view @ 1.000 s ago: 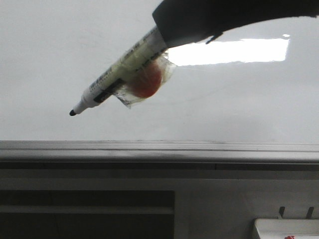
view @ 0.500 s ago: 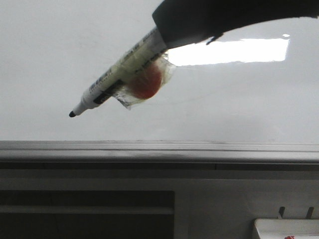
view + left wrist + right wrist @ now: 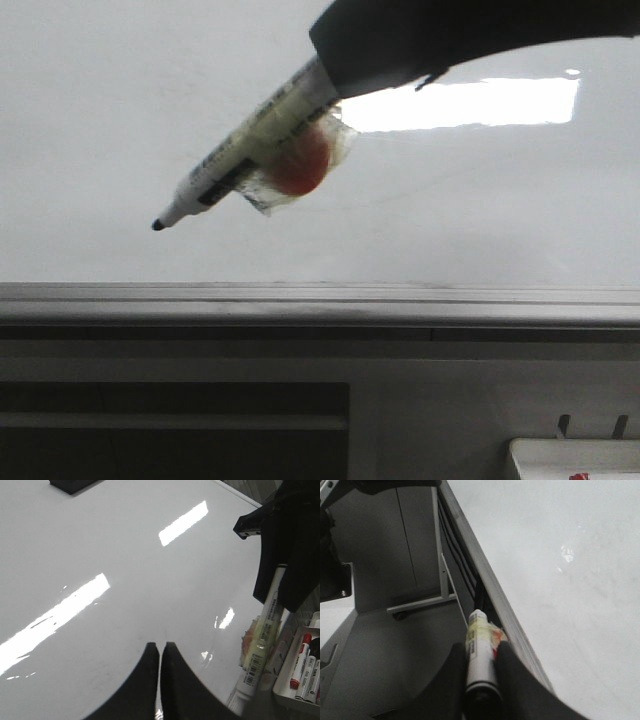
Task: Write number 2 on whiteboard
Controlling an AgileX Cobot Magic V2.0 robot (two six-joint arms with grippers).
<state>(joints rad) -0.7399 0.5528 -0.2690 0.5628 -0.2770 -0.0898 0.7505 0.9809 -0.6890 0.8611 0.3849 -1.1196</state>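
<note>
Glossy white, the whiteboard (image 3: 120, 120) fills the front view above its grey rail (image 3: 320, 300), with a bright rectangular reflection (image 3: 470, 102) near the right. No drawn numeral shows on it. The right tool (image 3: 481, 672) is clenched on a marker (image 3: 250, 140), which slants down to the left with its black tip (image 3: 158, 225) before the board; contact cannot be judged. The left tool (image 3: 160, 652) has its fingers pressed together, holding nothing. More markers lie in a tray (image 3: 287, 692).
</note>
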